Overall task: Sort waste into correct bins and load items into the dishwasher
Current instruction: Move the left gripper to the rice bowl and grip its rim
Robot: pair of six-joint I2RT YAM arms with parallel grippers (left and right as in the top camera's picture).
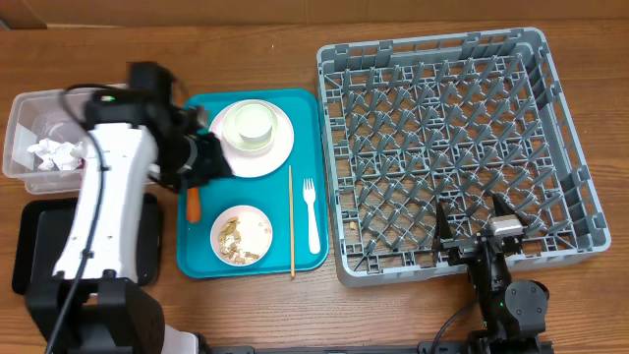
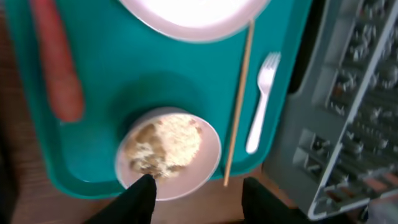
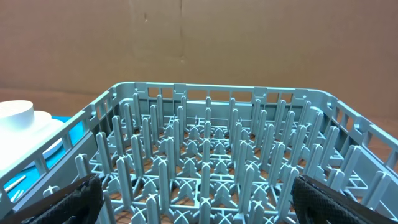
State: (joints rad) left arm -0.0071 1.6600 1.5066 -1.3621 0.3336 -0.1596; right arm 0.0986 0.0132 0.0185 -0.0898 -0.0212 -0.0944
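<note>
The teal serving tray (image 1: 201, 261) holds a pink plate (image 1: 280, 147) with a pale bowl (image 1: 251, 123) on it, a second bowl (image 1: 242, 236) with beige food scraps, an orange carrot (image 1: 194, 205), a white fork (image 1: 312, 216) and a thin wooden stick (image 1: 291, 221). My left gripper (image 1: 211, 155) hovers open and empty over the tray's left side, next to the plate. The left wrist view shows the scraps bowl (image 2: 168, 152), carrot (image 2: 59, 68), fork (image 2: 261, 93) and my open fingers (image 2: 202, 196). My right gripper (image 1: 477, 231) is open over the grey dish rack (image 1: 457, 147), which also fills the right wrist view (image 3: 205, 155) between the fingers (image 3: 202, 199).
A clear tub (image 1: 20, 138) with crumpled white napkins (image 1: 54, 152) stands at the far left. A black tray (image 1: 39, 246) lies in front of it, partly under my left arm. The rack stands right beside the teal tray.
</note>
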